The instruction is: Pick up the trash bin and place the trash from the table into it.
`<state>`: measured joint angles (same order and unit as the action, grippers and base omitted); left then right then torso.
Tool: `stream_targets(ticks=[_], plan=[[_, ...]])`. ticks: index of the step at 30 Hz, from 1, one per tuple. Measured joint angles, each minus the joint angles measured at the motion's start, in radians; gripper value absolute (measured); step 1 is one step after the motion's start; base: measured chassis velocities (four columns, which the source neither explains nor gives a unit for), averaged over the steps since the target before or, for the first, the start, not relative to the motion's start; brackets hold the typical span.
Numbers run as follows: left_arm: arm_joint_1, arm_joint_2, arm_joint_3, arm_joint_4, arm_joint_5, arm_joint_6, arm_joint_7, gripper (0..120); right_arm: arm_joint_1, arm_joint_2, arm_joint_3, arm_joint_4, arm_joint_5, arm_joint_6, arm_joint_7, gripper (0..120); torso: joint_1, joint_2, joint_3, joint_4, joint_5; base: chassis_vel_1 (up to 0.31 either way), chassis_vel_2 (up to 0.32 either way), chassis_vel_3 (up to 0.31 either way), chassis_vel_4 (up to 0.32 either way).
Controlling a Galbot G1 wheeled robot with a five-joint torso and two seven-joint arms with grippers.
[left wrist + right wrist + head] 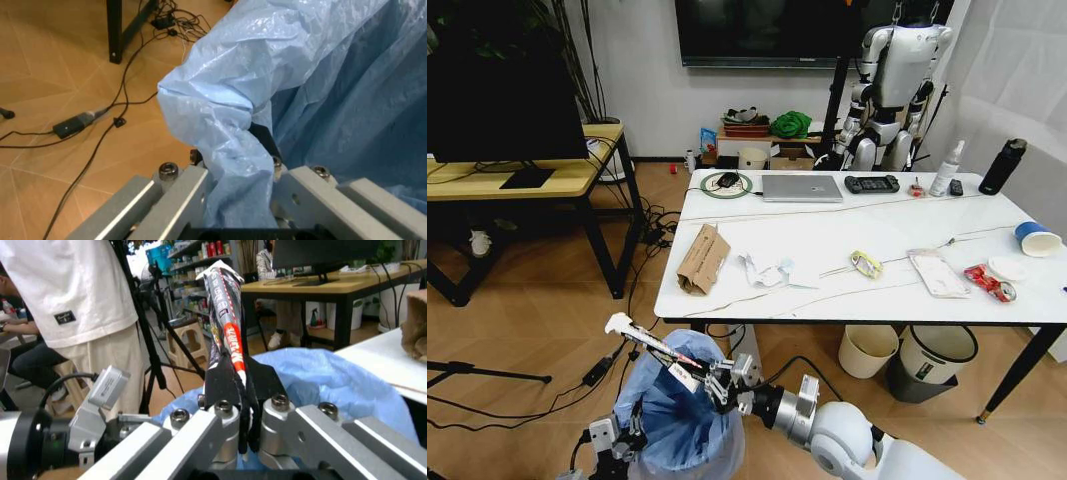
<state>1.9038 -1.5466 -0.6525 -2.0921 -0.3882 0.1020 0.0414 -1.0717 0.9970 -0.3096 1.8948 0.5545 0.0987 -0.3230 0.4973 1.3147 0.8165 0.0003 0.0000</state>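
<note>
Left gripper (617, 445) at the bin's rim, clamped on the blue bag of the trash bin (677, 415). Right gripper (712, 385) above the bin mouth, pinching a long wrapper (652, 345). On the table (827, 290): torn cardboard (703, 258), crumpled paper (765, 271), white pouch (938, 272), red can (989, 283), blue cup (1036, 238).

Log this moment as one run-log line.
left gripper: shut on trash bin bag | right gripper: holds wrapper above bin

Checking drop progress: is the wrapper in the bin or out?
Out. The right gripper holds the wrapper above the trash bin, pinched between its fingers.
</note>
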Motion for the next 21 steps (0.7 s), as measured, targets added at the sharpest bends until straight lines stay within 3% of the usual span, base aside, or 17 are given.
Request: stream_targets(ticks=[7, 21], plan=[[0.0, 0.002, -0.002, -0.007, -0.014, 0.004, -0.001, 0, -0.03, 0.0, 0.009, -0.005, -0.027, 0.009, -0.004, 2, 0.0, 0.0, 0.0, 0.0, 0.0, 0.0, 0.0, 0.0, 0.0], [0.002, 0.006, -0.007, -0.007, -0.027, 0.008, -0.001, 0, -0.048, 0.017, 0.072, 0.013, -0.014, 0.031, -0.017, 54, 0.0, 0.0, 0.0, 0.0, -0.0001, 0.0, 0.0, 0.0, 0.0]])
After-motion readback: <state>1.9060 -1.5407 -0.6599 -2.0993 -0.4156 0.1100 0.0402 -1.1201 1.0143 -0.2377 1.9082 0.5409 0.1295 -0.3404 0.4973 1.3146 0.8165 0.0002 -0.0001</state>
